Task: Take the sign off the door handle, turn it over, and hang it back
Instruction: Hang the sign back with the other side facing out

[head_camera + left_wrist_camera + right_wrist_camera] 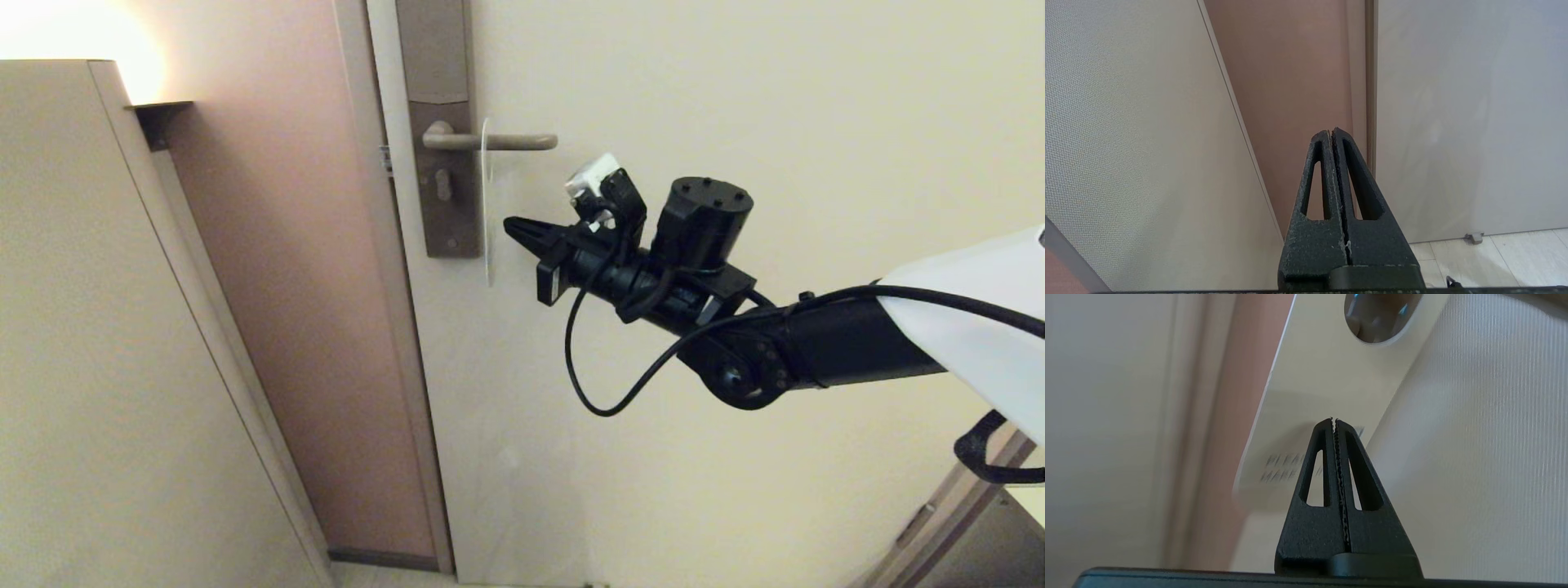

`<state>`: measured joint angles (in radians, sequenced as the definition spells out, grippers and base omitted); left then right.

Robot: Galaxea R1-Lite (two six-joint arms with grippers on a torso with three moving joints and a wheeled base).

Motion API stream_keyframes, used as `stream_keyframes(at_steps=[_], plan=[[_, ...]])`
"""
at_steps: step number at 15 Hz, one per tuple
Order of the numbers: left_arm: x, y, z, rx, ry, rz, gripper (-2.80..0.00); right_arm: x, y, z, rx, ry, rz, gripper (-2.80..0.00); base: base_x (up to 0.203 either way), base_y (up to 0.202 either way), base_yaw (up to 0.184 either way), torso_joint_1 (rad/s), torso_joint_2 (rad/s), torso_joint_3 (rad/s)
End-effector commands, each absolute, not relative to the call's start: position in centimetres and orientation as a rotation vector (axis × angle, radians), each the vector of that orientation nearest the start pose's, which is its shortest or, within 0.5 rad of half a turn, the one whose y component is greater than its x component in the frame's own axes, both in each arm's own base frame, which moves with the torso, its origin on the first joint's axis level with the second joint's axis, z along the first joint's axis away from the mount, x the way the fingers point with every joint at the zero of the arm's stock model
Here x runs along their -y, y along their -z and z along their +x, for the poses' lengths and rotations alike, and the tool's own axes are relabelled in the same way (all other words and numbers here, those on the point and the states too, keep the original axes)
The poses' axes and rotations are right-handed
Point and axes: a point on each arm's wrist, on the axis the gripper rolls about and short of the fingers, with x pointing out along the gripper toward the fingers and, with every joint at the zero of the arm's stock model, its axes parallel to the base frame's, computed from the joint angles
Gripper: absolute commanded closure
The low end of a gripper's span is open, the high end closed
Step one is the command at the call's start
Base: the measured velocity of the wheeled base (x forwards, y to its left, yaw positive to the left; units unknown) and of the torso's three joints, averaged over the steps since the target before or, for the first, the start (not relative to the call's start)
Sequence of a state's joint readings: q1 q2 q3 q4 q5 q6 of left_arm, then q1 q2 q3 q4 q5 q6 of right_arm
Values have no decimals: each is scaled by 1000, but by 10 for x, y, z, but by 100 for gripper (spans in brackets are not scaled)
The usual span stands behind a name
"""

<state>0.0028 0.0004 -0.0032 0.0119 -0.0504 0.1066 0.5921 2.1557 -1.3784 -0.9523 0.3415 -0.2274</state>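
Sign: the sign [486, 204] hangs by its round hole from the door handle [498, 141], seen edge-on from my head as a thin pale strip dropping just past the bottom of the lock plate; from my right wrist its white face [1323, 400] shows, with the hole near its upper end
Writing: two short lines of dark print low on that white face; they are smeared and partly behind my fingertips, and I cannot read them with any certainty
Door handle: a slim beige lever lying level, its rounded tip pointing to my right; the sign sits about midway along it
Lock plate: the lock plate [441, 131] is tall, narrow and brown-grey, with a keyhole below the lever's root
Right gripper: my right gripper [516, 229] points at the lower half of the sign, its tip just beside it; I cannot tell whether it touches; jaws clenched tight, toothed pads meeting, nothing between them [1334, 422]
Left gripper: my left gripper [1331, 132] is low and away from the handle, facing the foot of the door frame; jaws pressed together, empty
Door: the cream door [735, 98] is closed in its frame
Surroundings: a pinkish-brown wall [277, 245] left of the frame; a textured beige panel [90, 327] further left; pale floor tiles [1494, 257] and a small door stop [1474, 237] at the door's foot
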Motion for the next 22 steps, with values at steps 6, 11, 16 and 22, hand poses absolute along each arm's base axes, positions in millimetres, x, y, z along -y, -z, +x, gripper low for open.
stream_keyframes(at_steps=[6, 11, 16, 22], plan=[[1, -75, -23, -7, 48, 107, 0, -285, -207, 381, 376, -803, -147, 0, 0, 0, 0, 0, 0, 0], [1, -75, -23, -7, 48, 107, 0, -310, -208, 363, 387, -859, -133, 0, 0, 0, 0, 0, 0, 0], [1, -75, -23, -7, 48, 107, 0, -317, -208, 355, 386, -883, -129, 0, 0, 0, 0, 0, 0, 0], [1, -75, -23, -7, 48, 107, 0, -322, -196, 363, 368, -860, -129, 0, 0, 0, 0, 0, 0, 0]])
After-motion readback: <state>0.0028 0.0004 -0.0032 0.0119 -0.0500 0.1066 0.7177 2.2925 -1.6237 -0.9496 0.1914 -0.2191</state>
